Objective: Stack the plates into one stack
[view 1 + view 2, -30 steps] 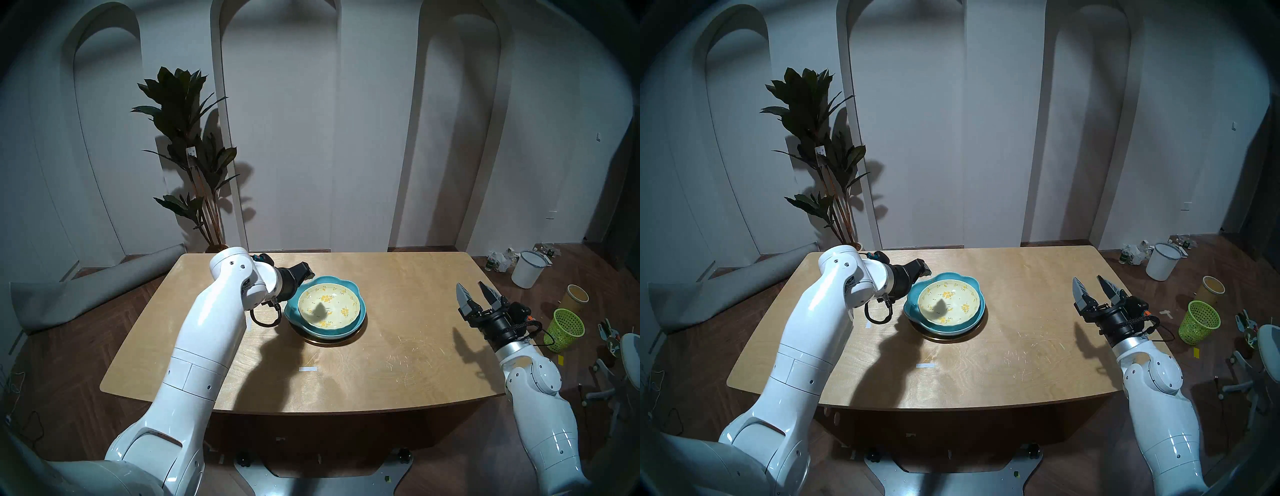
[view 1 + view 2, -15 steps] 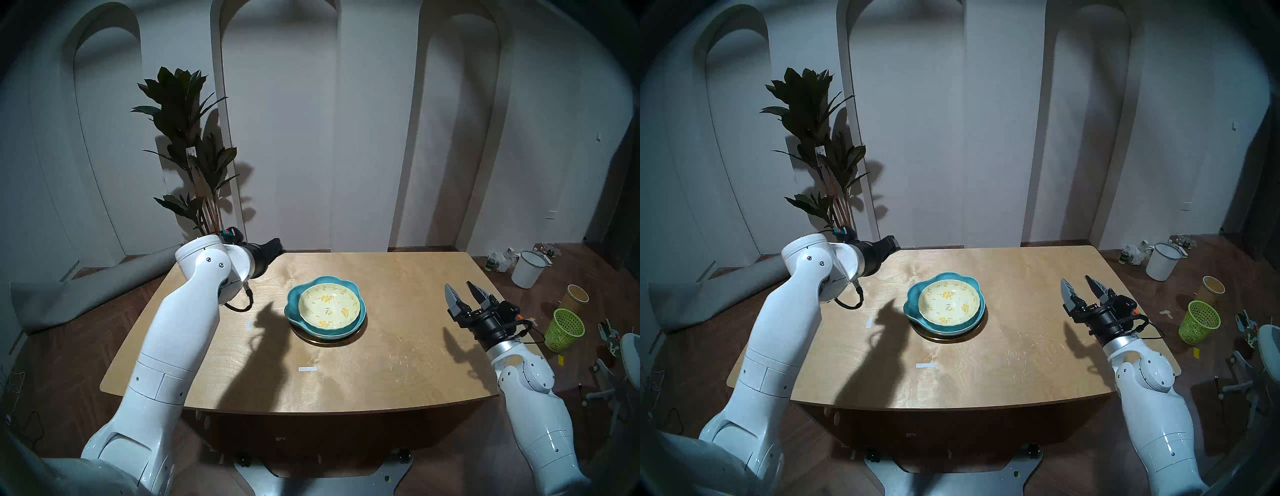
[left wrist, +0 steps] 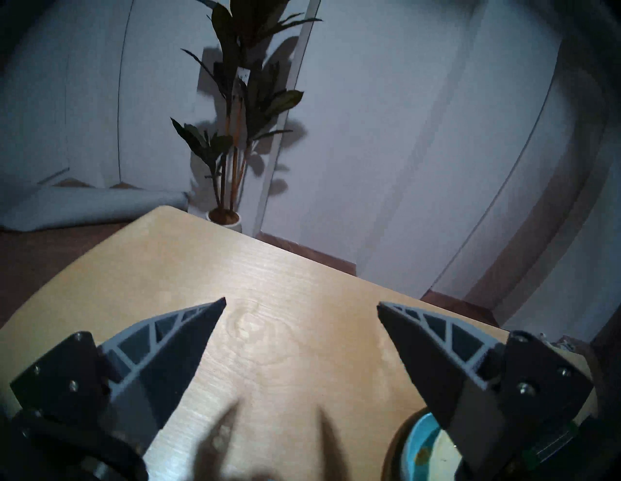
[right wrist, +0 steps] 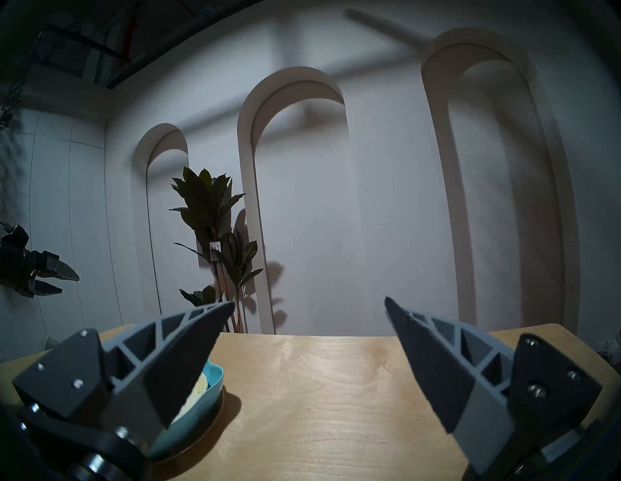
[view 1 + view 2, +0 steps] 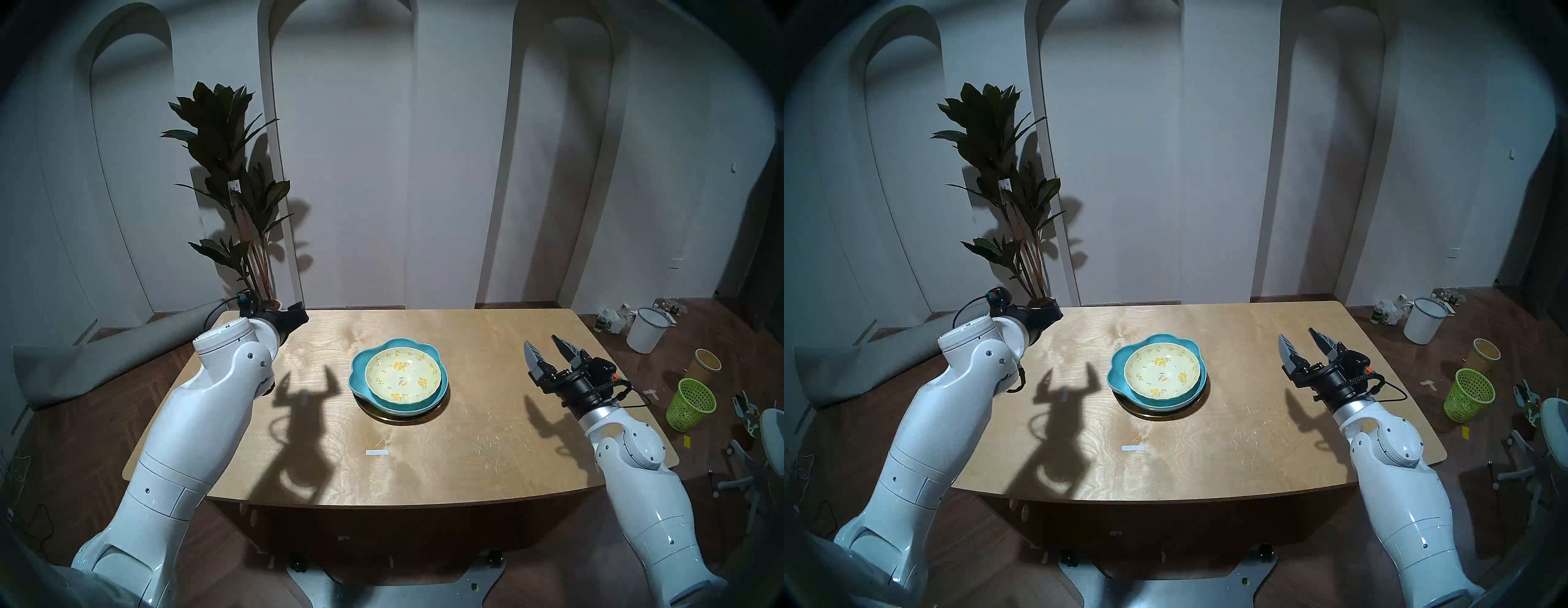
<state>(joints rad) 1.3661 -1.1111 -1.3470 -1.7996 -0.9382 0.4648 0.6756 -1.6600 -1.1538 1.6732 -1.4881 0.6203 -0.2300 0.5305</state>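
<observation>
One stack stands mid-table. The pale-yellow floral dish (image 5: 401,374) (image 5: 1161,371) lies in the sky-blue scalloped dish (image 5: 360,373) (image 5: 1117,373), which rests on the gold plate (image 5: 403,420) (image 5: 1161,416); only the gold rim shows. My left gripper (image 5: 299,313) (image 5: 1055,312) (image 3: 301,302) is open and empty, raised over the table's far left corner, well clear of the stack. My right gripper (image 5: 545,343) (image 5: 1299,334) (image 4: 309,302) is open and empty above the table's right side. The blue dish's edge shows in the left wrist view (image 3: 418,443) and the right wrist view (image 4: 213,379).
The wooden table (image 5: 466,446) carries a small white tape strip (image 5: 376,452) near the front. A potted plant (image 5: 237,187) stands behind the far left corner. A rolled grey mat (image 5: 106,356) lies left. A white bucket (image 5: 647,329) and green basket (image 5: 689,403) stand on the floor right.
My left gripper has drawn back from the stack's left rim, up and to the far left corner. My right arm has shifted slightly left. The stack has not moved.
</observation>
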